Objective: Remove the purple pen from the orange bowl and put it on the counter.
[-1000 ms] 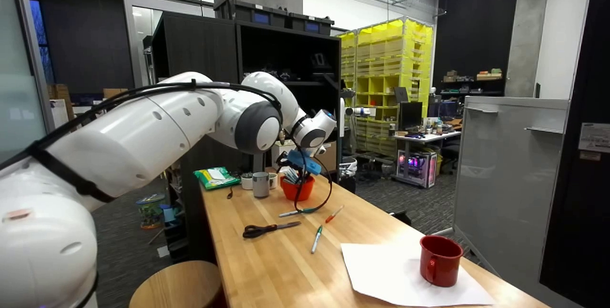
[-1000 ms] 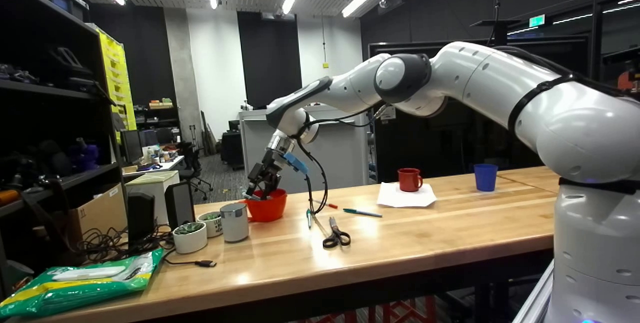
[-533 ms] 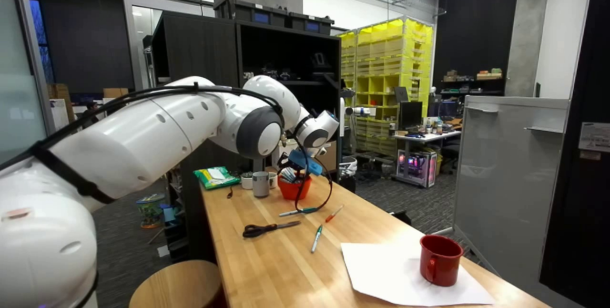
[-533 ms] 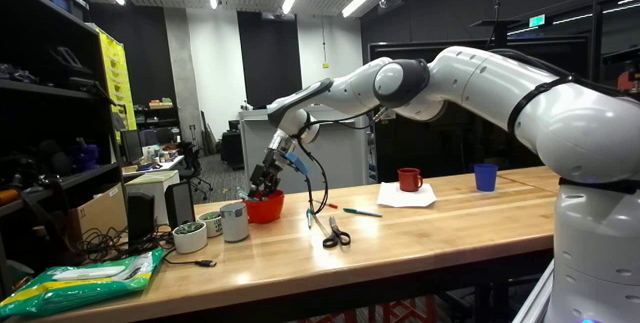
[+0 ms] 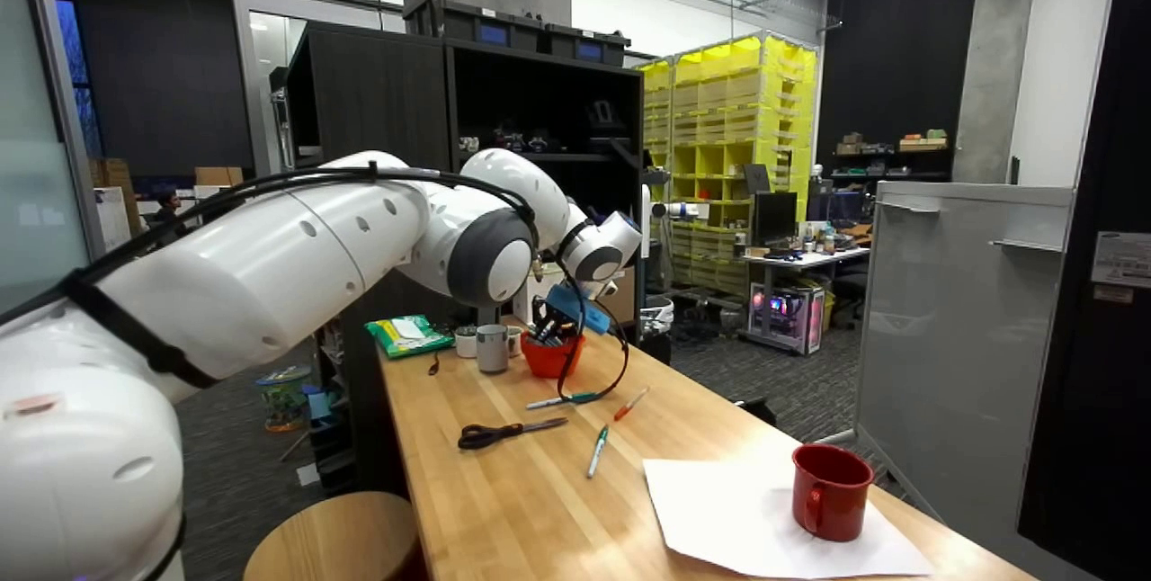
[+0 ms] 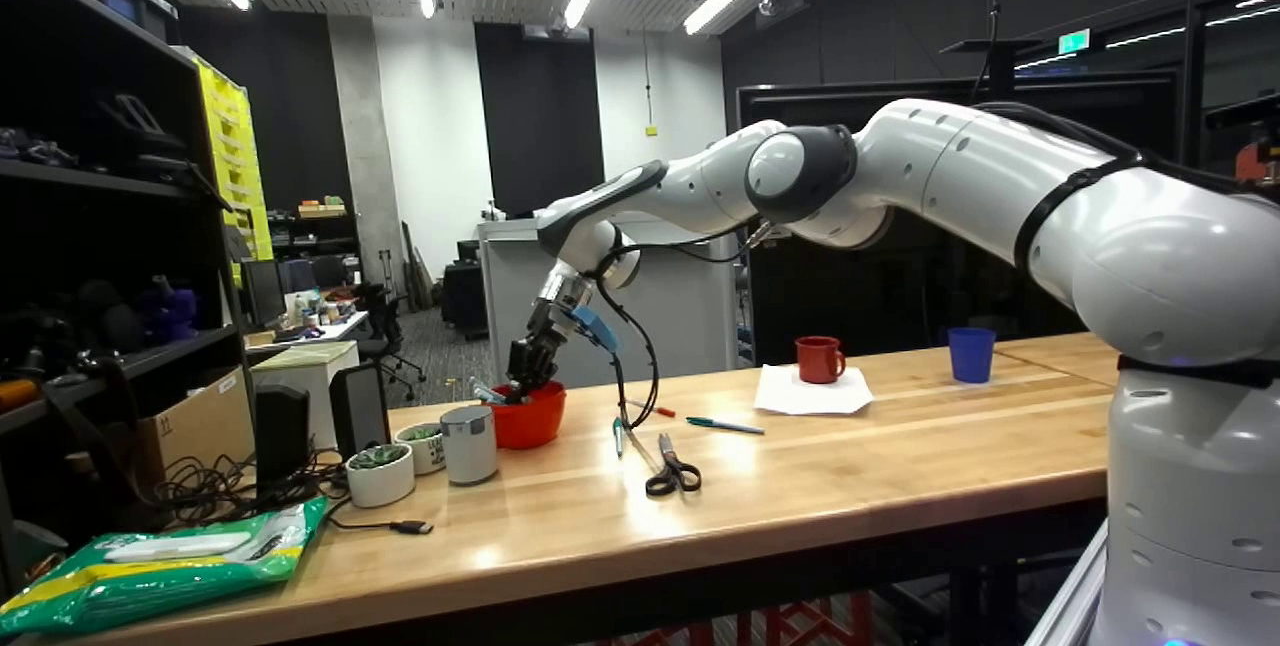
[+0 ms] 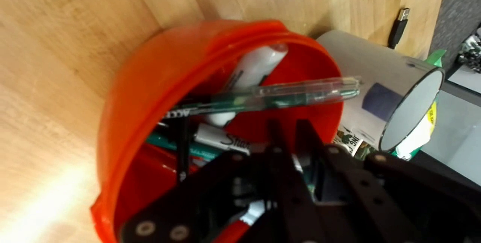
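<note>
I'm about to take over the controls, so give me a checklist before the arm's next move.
Black hand reaching into the red-orange plastic bowl: ok.
Purple pen located: cannot tell; none plainly shows.
Firm grip: cannot tell; the wrist view is blurred there.
Bowl steady: not ok; it has slid slightly toward the grey cylindrical cup.
Contents below the rim: not ok; a clear-and-green plastic pen pokes over it.

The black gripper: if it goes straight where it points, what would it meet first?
Probably the inside of the round red-orange bowl; depth is unclear, and a white cylindrical marker could come first.
</note>
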